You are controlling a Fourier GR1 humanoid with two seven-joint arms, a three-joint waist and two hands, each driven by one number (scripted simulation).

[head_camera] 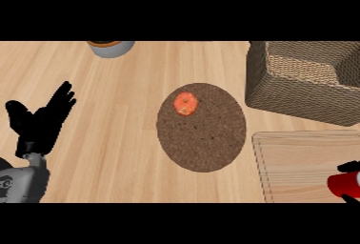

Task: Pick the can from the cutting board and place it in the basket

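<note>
A red can [342, 184] shows at the right edge, over the light wooden cutting board [302, 164] at the lower right. Black fingers of my right hand [348, 167] curl round the can above and below it; most of that hand is cut off by the view's edge. The woven basket [306, 81] stands at the upper right, beyond the board. My left hand [41, 121] rests open at the left, fingers pointing up, far from the can.
A dark brown round mat [211, 138] lies in the middle of the wooden counter with a small orange fruit [185, 104] on its upper left part. A grey cup [111, 47] stands at the top edge.
</note>
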